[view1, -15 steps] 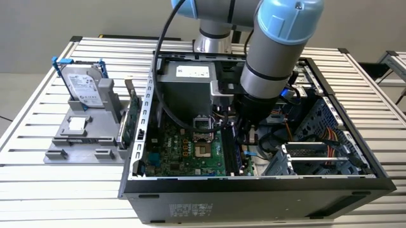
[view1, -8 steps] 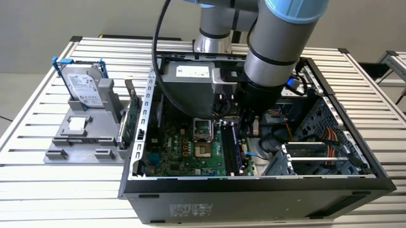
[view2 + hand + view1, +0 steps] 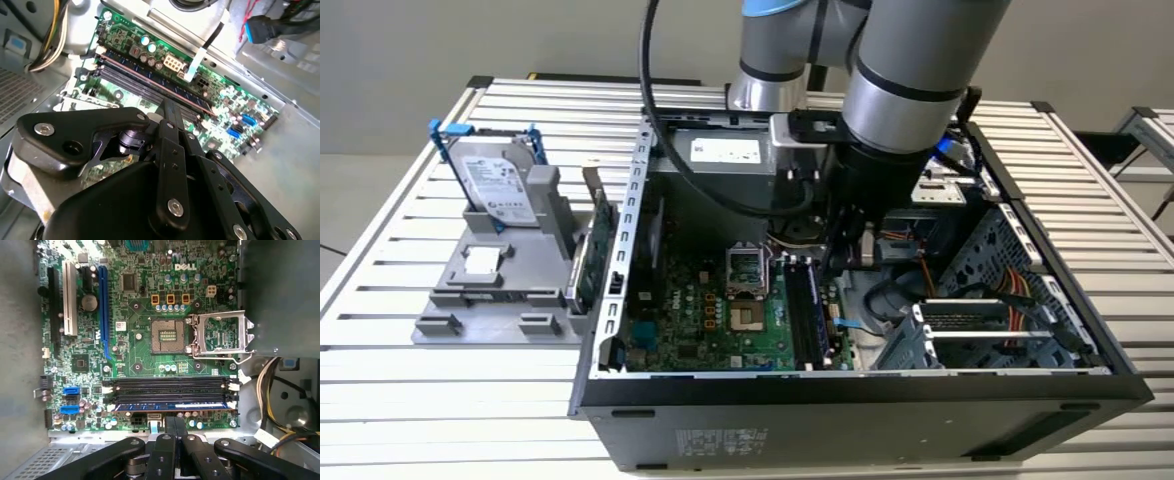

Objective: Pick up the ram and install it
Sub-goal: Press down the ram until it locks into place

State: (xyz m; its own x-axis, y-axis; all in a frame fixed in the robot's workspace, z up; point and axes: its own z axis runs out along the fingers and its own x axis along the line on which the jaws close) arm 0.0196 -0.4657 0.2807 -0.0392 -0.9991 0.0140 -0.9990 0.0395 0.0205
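The ram (image 3: pixel 170 405) is a long dark stick with a blue label. It stands in the slot row nearest the board's edge on the green motherboard (image 3: pixel 145 305), beside two empty black slots (image 3: pixel 170 385). In the second wrist view the ram (image 3: pixel 150 82) runs slantwise across the board. My gripper (image 3: pixel 175 423) hovers just off the stick's long side near its middle, fingers pressed together with nothing between them. Its tip (image 3: pixel 168 106) sits close over the ram's edge; I cannot tell whether they touch. In the exterior view the ram (image 3: pixel 803 300) stands inside the open computer case (image 3: pixel 854 395), below the arm.
A silver hard drive in a blue frame (image 3: pixel 494 180) stands on a grey holder at the exterior view's left. A green expansion card (image 3: pixel 594 262) leans by the case wall. The CPU socket (image 3: pixel 167 335), coloured cables (image 3: pixel 272 390) and a drive cage (image 3: pixel 987 330) crowd the case.
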